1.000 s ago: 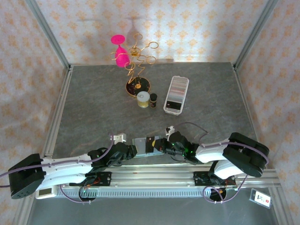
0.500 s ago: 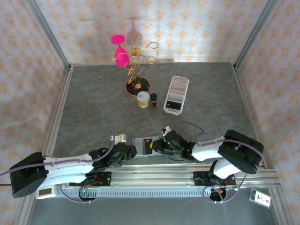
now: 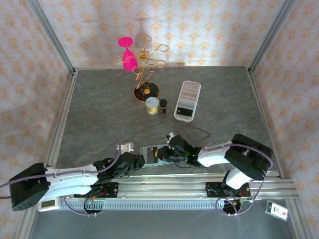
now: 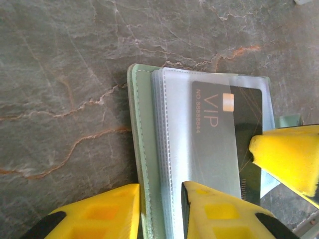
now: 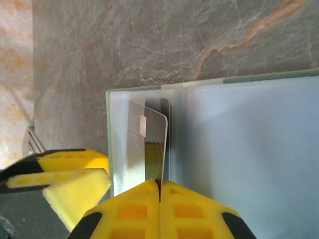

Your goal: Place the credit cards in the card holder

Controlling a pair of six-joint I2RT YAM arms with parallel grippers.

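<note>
Near the front edge of the tabletop (image 3: 99,114), the right hand (image 3: 165,153) has pressed leftward over the past second, carrying a dark VIP card (image 4: 219,129) deeper into the open card holder (image 3: 149,152). Its fingers are closed flat on the card's trailing end, and the wrist view shows the card standing edge-on in the holder's left half. The left hand (image 3: 137,160) has barely moved. It rests part open over the holder's edge, with the green cover and its plastic leaves visible between the two yellow fingers, bracing the wallet against the push. Seen from the left wrist, most of the card already lies under a frosted sleeve (image 4: 179,124) (only a darker strip at the right end looks uncovered), so this insertion appears close to finished. What likely remains is a final nudge and a release. The other credit cards (image 3: 188,95) sit packed in a clear tray (image 3: 180,115) far back and to the right, well apart from the holder, so the job is judged to be at an early stage.
</note>
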